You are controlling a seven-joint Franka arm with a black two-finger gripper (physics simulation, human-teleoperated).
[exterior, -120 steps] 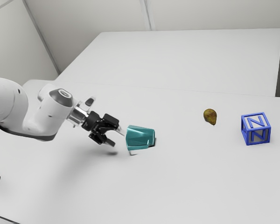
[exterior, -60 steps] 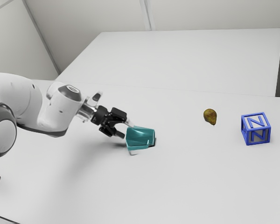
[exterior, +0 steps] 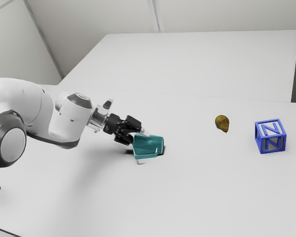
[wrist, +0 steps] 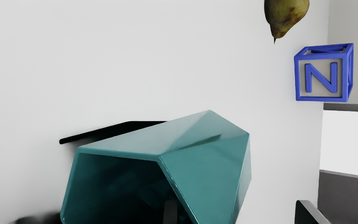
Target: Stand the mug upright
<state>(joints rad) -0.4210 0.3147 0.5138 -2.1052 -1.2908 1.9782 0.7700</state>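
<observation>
From where I stand, the glossy, faceted teal mug [exterior: 149,147] lies on its side on the smooth white worktop [exterior: 202,197], its mouth toward nine o'clock in the exterior view, facing the arm. The jaws are apart, one black finger [wrist: 170,213] inside the mouth and the other finger [wrist: 305,214] beyond the wall, placed, I'd judge, to pinch that wall and swing the mug onto its base.

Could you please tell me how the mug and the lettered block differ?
The mug is teal; the block is blue and grey. The mug lies on its side, while the block sits flat. The mug has an open mouth; the block shows the letter N. Both have flat facets and straight edges.
</observation>
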